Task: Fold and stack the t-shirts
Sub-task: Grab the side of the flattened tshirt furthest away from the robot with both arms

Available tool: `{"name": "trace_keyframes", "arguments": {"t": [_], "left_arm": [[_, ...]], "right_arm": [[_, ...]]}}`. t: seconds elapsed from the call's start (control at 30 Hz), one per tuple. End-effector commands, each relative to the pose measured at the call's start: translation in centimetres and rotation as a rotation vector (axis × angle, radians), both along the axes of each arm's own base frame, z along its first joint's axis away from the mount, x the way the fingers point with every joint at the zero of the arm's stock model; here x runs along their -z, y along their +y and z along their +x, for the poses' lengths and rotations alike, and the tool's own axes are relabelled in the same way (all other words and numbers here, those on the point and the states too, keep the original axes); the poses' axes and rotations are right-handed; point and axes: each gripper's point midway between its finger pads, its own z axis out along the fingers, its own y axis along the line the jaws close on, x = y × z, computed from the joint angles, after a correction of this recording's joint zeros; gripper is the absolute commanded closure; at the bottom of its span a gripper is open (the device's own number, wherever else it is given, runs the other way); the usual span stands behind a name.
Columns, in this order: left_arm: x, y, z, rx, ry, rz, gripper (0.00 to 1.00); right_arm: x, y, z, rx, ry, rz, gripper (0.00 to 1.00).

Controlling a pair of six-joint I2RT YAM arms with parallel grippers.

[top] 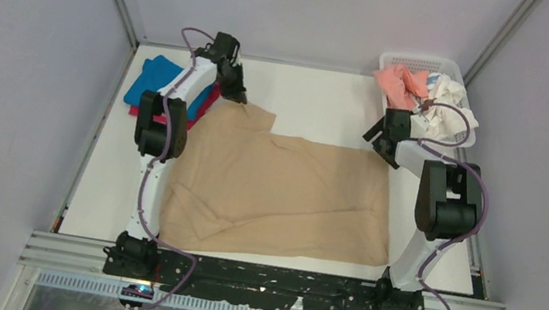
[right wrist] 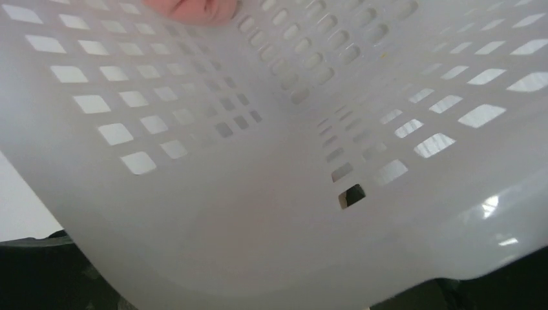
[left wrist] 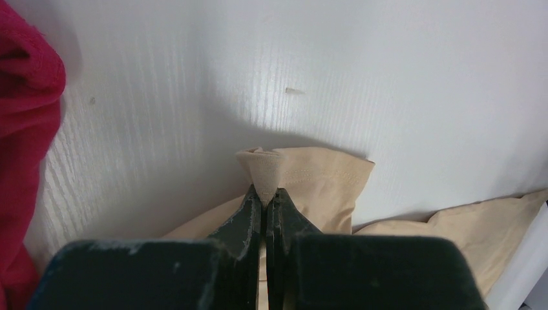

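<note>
The tan t-shirt (top: 282,190) lies spread across the middle of the table. My left gripper (top: 240,99) is at the shirt's far left corner. In the left wrist view that gripper (left wrist: 268,192) is shut on a hemmed sleeve edge of the tan shirt (left wrist: 310,174). A blue t-shirt (top: 154,76) and a magenta one (top: 208,102) lie folded at the far left, and the magenta cloth (left wrist: 19,129) shows beside my left fingers. My right gripper (top: 382,133) sits against the basket's near corner, its dark fingers wide apart at the right wrist view's bottom corners, holding nothing.
The white mesh basket (top: 421,62) stands at the far right and holds a salmon t-shirt (top: 401,83) and a white one (top: 453,101). Its wall (right wrist: 258,161) fills the right wrist view, with salmon cloth (right wrist: 194,8) showing at the top. Grey walls enclose the table.
</note>
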Motion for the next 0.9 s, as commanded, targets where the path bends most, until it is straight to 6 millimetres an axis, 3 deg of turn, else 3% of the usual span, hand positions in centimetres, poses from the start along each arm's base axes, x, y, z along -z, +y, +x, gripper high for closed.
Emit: {"name": "trace_keyframes", "arguments": {"t": [0.0,0.13,0.33,0.63,0.87], "left_arm": [[-5.1,-1.0,0.4,0.047,-0.119,-0.038,1.00],[-5.1,-0.9,0.1,0.054,-0.122,-0.028,1.00],[-5.2,-1.1,0.2,0.051,-0.122,-0.043,1.00],[-6.6,-1.0,0.1,0.061,-0.157,-0.039,1.00],[-7.4,-1.2,0.1,0.059,-0.171,-0.051,1.00]], "right_arm": [[-0.5,-2.4,1.1,0.119,0.003,-0.041,0.09],[-0.8,-3.0,1.1,0.134,0.047,-0.078,0.09],[1.1,-1.5,-0.3,0.081,0.208,-0.182,0.10],[1.4,-1.4,-1.2,0.042,0.291,-0.207,0.19],[1.6,-1.4,-2.6,0.026,0.304,-0.204,0.40]]}}
